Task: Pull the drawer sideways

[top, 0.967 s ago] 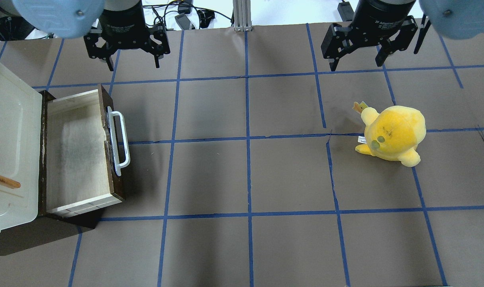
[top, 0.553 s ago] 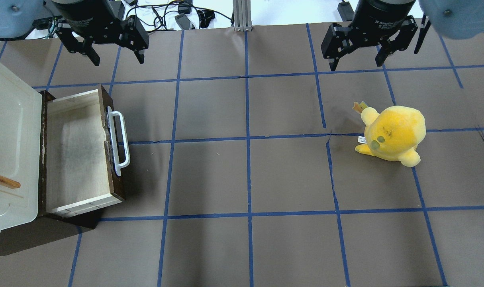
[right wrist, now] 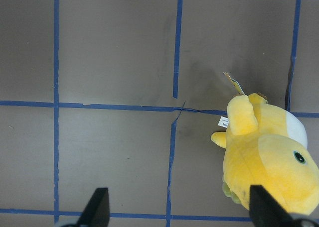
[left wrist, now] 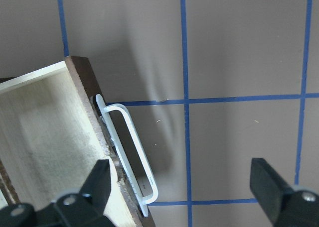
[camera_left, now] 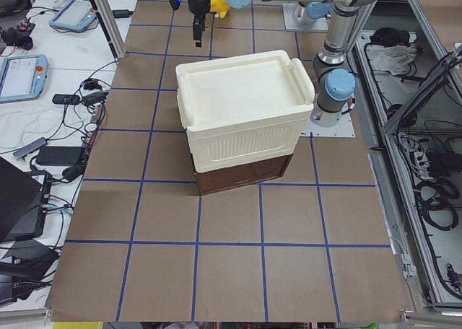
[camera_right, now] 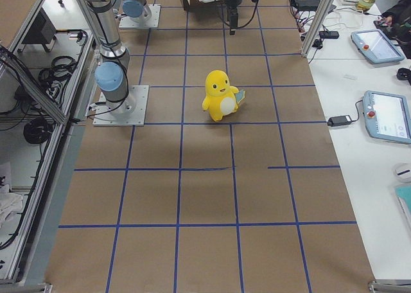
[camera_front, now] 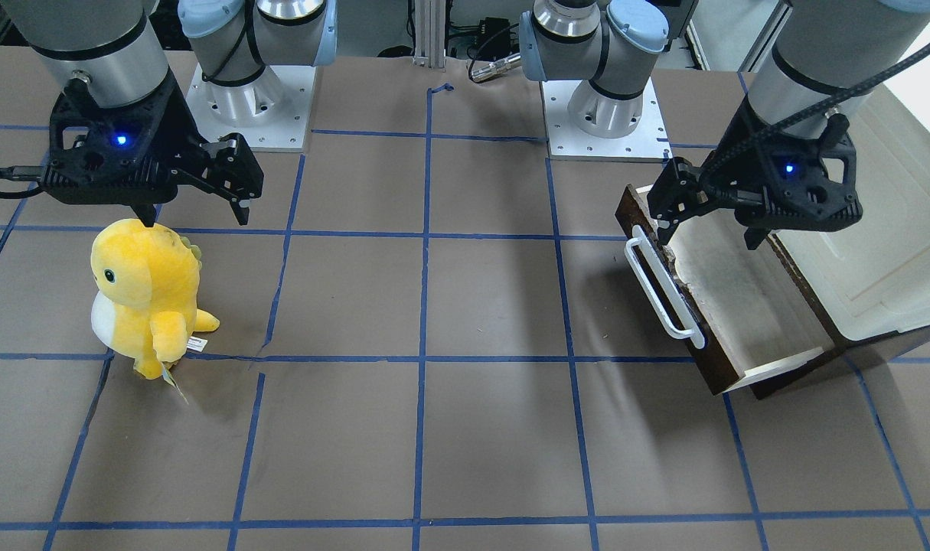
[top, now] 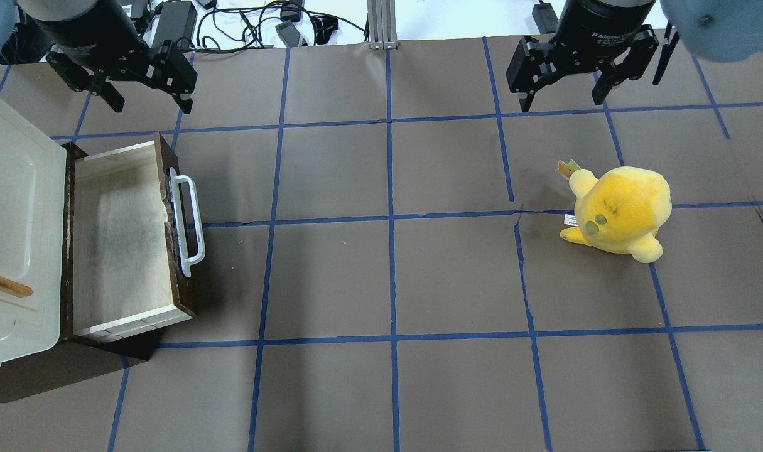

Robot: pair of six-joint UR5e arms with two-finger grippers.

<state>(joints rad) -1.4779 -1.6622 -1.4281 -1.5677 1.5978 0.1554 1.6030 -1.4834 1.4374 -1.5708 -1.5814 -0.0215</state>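
The drawer stands pulled out of the cabinet at the table's left side. It has a dark brown front, a long white bar handle and an empty pale interior. It also shows in the front-facing view and the left wrist view, with its handle. My left gripper is open and empty. It hangs above the table past the drawer's far end, over the drawer's end in the front-facing view. My right gripper is open and empty, above and behind the yellow plush.
The large cream-white cabinet sits on a dark base at the left edge, with a wooden stick on its lid. A yellow plush toy stands on the right half of the table, below the right wrist camera.
My left gripper has moved left in the overhead view, from over the table toward the drawer's far end. The drawer, the plush and my right gripper have not moved.
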